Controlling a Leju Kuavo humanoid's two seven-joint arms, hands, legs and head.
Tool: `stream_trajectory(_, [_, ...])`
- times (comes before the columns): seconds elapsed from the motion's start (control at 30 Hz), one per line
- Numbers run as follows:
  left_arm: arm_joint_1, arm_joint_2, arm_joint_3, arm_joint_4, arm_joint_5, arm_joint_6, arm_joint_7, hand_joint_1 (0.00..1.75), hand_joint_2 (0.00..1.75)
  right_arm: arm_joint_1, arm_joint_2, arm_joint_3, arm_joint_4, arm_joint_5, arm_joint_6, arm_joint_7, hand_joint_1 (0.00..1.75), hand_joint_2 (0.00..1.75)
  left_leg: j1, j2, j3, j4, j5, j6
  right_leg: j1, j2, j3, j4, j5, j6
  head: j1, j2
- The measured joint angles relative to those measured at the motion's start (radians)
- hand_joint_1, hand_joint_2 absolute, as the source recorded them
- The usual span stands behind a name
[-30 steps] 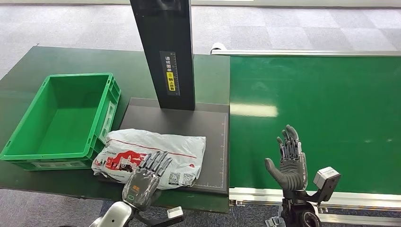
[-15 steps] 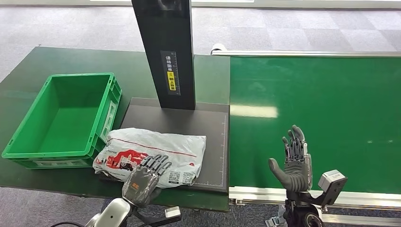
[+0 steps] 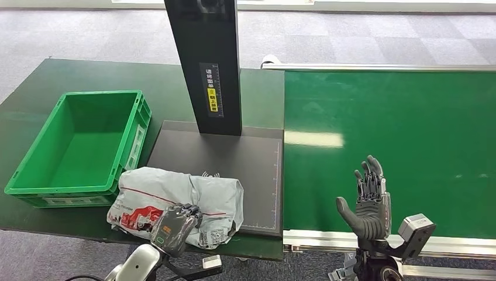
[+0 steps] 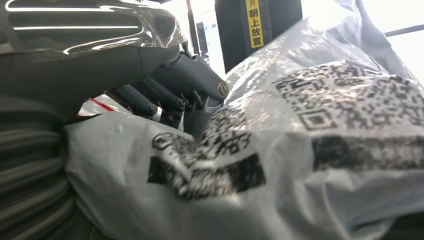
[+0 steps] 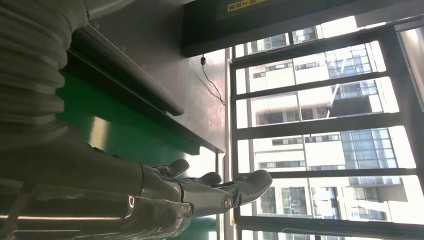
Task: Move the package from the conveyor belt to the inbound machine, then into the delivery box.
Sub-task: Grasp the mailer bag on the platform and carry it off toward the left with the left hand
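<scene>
While the conveyor belt [image 3: 398, 146] runs bare on the robot's right, the dark green desk [image 3: 35, 88] on the left carries everything else: belt feeds parcels in, desk is where they get scanned & boxed. Next in size, the green delivery box [image 3: 36, 193] sits at the desk's left w/ nothing in it, just beside the inbound machine's black plate [image 3: 245, 153], prob. so the last transfer is short. The machine's black post [image 3: 205, 64] stands at the plate's back edge. The package [image 3: 175, 190], a white-grey poly mailer w/ red print & QR labels, lies bunched at the plate's front-left corner, partly off onto the desk, near the box's front corner. Left hand [image 3: 174, 225] sits at its near edge, fingers [image 4: 190, 80] curled into the plastic, gripping it; I judge it's the start of the lift toward the box. Right hand [image 3: 367, 199] hovers over the belt's near edge, fingers spread, holding nothing.
</scene>
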Motion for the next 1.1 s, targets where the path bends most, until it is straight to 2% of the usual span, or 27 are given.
stream_trajectory(0.13, [-0.011, 0.001, 0.002, -0.008, 0.029, 0.035, -0.023, 1.75, 1.75, 0.008, 0.000, -0.001, -0.006, 0.000, -0.004, 0.000, 0.00, 1.75, 0.000, -0.001, 0.000, 0.000, 0.001, 0.000, 0.000, 0.000, 0.000, 0.000, 0.000, 0.000, 0.000, 0.000])
stream_trajectory(0.27, [-0.062, 0.015, 0.010, -0.068, 0.042, 0.108, -0.038, 1.75, 1.75, 0.018, 0.000, -0.002, -0.011, -0.005, -0.014, 0.000, 0.00, 1.75, 0.000, -0.001, -0.001, 0.000, 0.001, 0.000, 0.000, 0.000, 0.000, 0.000, 0.001, -0.001, 0.000, 0.000])
stream_trajectory(0.4, [-0.098, 0.035, 0.020, -0.141, 0.057, 0.116, -0.046, 1.75, 1.75, 0.024, 0.000, -0.004, -0.014, -0.006, -0.020, 0.000, 0.00, 1.75, 0.000, 0.000, -0.001, 0.000, 0.000, -0.001, 0.000, 0.000, -0.001, 0.001, 0.001, -0.001, 0.000, 0.000])
stream_trajectory(0.57, [-0.105, 0.045, 0.025, -0.175, 0.058, 0.126, -0.047, 1.75, 1.75, 0.025, 0.000, -0.004, -0.015, -0.006, -0.021, 0.000, 0.00, 1.75, 0.000, 0.000, -0.002, 0.000, -0.001, -0.001, 0.000, 0.000, -0.002, 0.001, -0.001, 0.000, 0.000, 0.000])
stream_trajectory(0.73, [-0.126, 0.078, 0.039, -0.232, 0.080, 0.214, -0.049, 1.74, 1.75, 0.026, 0.000, -0.004, -0.015, -0.009, -0.033, -0.002, 0.00, 1.75, 0.000, 0.000, -0.004, 0.000, -0.001, -0.001, 0.001, 0.000, -0.004, 0.001, -0.001, 0.000, 0.000, 0.000])
stream_trajectory(0.93, [-0.214, 0.159, 0.144, -0.382, 0.206, 0.271, -0.093, 1.52, 1.75, 0.041, -0.003, -0.003, -0.015, -0.028, -0.062, -0.020, 0.00, 1.75, 0.001, 0.000, -0.005, 0.000, -0.001, -0.001, 0.001, 0.000, -0.005, 0.001, -0.001, 0.000, 0.000, 0.000])
stream_trajectory(1.1, [-0.275, 0.210, 0.272, -0.422, 0.308, 0.275, -0.126, 1.37, 1.75, 0.046, -0.017, 0.010, -0.013, -0.053, -0.078, -0.029, 0.00, 1.75, 0.001, 0.001, -0.005, 0.000, -0.001, -0.001, 0.001, 0.000, -0.005, 0.001, -0.001, 0.000, 0.000, 0.000])
